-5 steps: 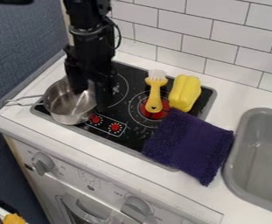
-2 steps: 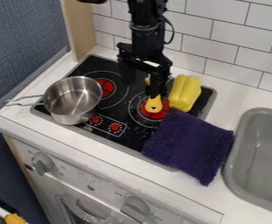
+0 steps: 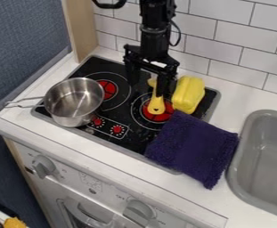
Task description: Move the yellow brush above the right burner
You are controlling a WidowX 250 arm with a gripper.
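Gripper: the black two-finger gripper (image 3: 146, 87) hangs over the back part of the black stove top (image 3: 131, 139), with its fingers apart. One finger crosses the view of the brush's neck; whether it touches, I cannot tell.
Yellow brush: the yellow brush with the long handle (image 3: 156, 106) lies with its broad handle end over the red right burner (image 3: 164, 117), and its head side points to the white tiled wall (image 3: 230, 53). The head is partly hidden.
Neighbours: the yellow ridged block (image 3: 188, 94) is just beside the brush, and the dark purple fluffy cloth (image 3: 194, 144) lies near the handle end.
Step in hand: I judge it is to take the brush by its narrow part. It would be good to centre the fingers, one on each side of the handle, then lower straight and close gently.
Placing: probably a small shift toward the wall is wanted, with a low lift and a soft release.
Risk: the finger on the block's side could push the block, or press on top of the handle and make the brush turn.
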